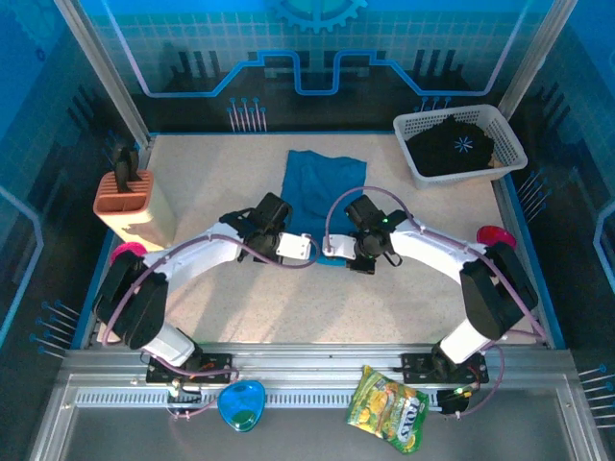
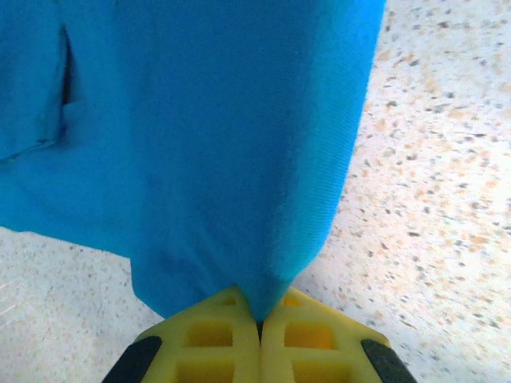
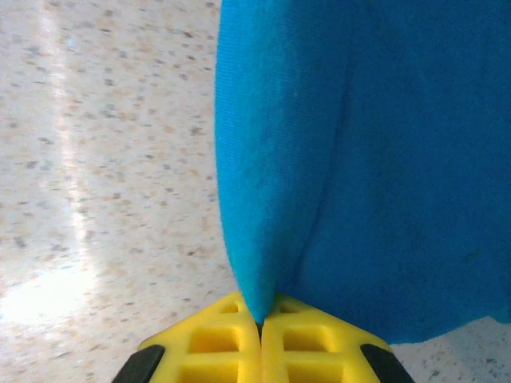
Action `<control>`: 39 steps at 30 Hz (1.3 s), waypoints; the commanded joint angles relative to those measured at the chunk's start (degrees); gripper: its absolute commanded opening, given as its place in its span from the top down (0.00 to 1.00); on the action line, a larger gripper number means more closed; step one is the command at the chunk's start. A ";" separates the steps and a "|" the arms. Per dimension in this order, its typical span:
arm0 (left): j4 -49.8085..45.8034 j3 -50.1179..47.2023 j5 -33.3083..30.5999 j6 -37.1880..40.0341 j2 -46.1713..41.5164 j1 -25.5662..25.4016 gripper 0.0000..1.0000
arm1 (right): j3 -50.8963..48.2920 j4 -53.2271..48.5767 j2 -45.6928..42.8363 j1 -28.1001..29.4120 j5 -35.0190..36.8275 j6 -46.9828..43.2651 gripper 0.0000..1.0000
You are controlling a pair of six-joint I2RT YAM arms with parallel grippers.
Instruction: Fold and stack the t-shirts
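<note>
We see the left hand (image 2: 259, 325) shut tight, pinching the near edge of the blue shirt (image 2: 200, 136). The right hand (image 3: 259, 323) pinches the same shirt in the same way. The shirt lies on the worktop (image 2: 431, 159) ahead of both hands. The black shirt (image 1: 454, 144) lies in the basket (image 1: 511, 136), far ahead of the right hand and to its right.

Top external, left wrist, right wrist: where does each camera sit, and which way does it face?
Top external: above and behind the arm bases, looking down on the table, both arms, the teal t-shirt and the black t-shirt in the basket.
Left wrist: on the left arm, looking along the left gripper, shut on the teal t-shirt's edge.
Right wrist: likewise, right gripper shut on that shirt.
Shared: teal t-shirt and speckled table in all three.
</note>
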 commanded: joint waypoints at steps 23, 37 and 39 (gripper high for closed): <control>-22.31 2.67 -12.70 -16.72 -16.47 -20.02 1.00 | 1.69 -22.07 -22.16 10.13 1.40 6.94 1.00; -12.53 12.78 -5.79 -4.29 -8.37 -5.69 1.00 | 12.84 -11.91 -12.10 -2.71 2.91 2.43 1.00; -11.28 14.20 -4.03 -2.66 -6.01 -3.66 1.00 | 14.12 -11.23 -9.20 -3.98 2.99 1.84 1.00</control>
